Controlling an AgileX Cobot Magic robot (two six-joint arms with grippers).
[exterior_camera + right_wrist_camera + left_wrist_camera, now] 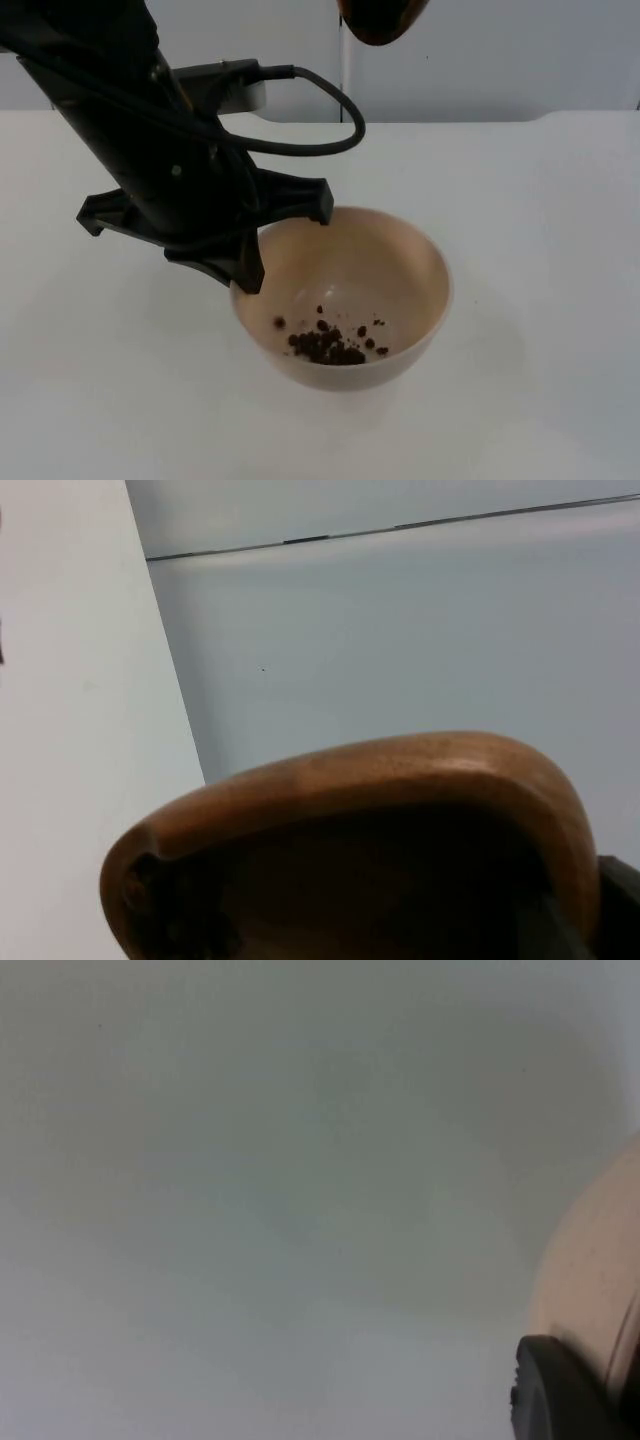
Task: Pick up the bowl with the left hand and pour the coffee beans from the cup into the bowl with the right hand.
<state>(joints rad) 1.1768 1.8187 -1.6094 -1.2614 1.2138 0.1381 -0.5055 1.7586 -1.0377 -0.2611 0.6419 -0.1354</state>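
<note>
Spanning the scene, the white table top [540,300] carries the shadow of the pale beige round bowl [400,262], which appears raised slightly off it, though contact cannot be ruled out. The left gripper [290,245] pinches the bowl's near-left rim, one black finger inside and one outside the wall. A small heap of dark brown coffee beans [328,345] lies at the bowl's bottom. Above, against the grey partition wall [520,50], hangs the brown wooden cup [382,20], carried by the right gripper, whose jaws are nearly shut on it. Judged: the pour is under way or just done; next, confirm the cup is empty.
</note>
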